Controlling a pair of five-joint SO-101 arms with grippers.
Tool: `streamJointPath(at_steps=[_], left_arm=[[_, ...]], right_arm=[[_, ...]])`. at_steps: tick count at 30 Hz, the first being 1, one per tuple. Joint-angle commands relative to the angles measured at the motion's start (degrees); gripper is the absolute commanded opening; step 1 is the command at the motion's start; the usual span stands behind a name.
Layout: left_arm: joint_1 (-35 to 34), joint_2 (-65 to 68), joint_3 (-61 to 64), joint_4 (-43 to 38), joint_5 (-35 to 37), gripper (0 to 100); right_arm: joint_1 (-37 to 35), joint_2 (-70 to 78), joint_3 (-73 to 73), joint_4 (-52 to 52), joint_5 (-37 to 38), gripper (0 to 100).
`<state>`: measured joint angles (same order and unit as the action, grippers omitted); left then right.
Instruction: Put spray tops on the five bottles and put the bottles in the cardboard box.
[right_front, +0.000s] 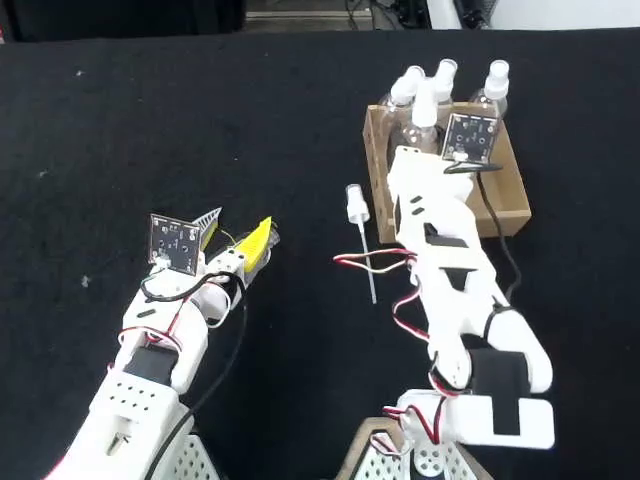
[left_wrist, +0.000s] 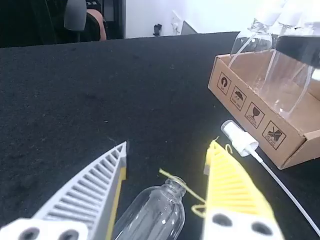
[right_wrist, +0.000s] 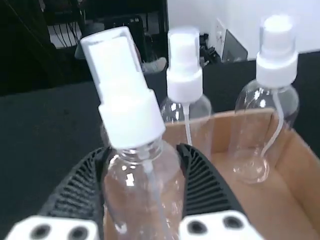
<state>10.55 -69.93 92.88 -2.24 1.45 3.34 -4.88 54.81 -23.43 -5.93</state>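
My right gripper (right_front: 427, 135) is over the cardboard box (right_front: 512, 205), its black fingers (right_wrist: 200, 180) shut on a clear bottle (right_wrist: 135, 170) that wears a white spray top. Three more topped bottles (right_front: 443, 78) stand at the box's far end; two of them (right_wrist: 267, 100) appear in the right wrist view. My left gripper (left_wrist: 167, 147), with one grey and one yellow finger (left_wrist: 230, 190), is part open above an open clear bottle (left_wrist: 150, 215) without a top. A loose spray top (right_front: 356, 205) with a long tube lies on the cloth between the arms, just left of the box.
The table is covered by a black cloth (right_front: 200, 120) with wide free room at the left and back. The right arm's cables (right_front: 370, 262) lie near the loose top's tube. The box wall (left_wrist: 250, 112) stands just beyond the loose spray top (left_wrist: 239, 139).
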Motion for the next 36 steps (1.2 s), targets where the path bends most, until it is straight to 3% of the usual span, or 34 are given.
streamJointPath(at_steps=[1, 19, 26, 36], left_arm=[[0.31, -0.88, -0.48, -0.97, -0.62, 25], [0.4, -0.7, -0.48, -0.97, -0.62, 25], [0.4, -0.62, -0.48, -0.97, -0.62, 25], [0.4, -0.62, -0.48, -0.97, -0.62, 25]], right_arm=[[-0.79, 0.48, -3.56, -1.67, -0.7, 1.1], [-3.52, 3.3, -2.59, -1.67, -0.62, 1.4], [-3.87, 2.86, -0.92, -1.23, -0.62, 16.1], [-3.87, 2.77, -0.57, -1.23, -0.62, 16.2]])
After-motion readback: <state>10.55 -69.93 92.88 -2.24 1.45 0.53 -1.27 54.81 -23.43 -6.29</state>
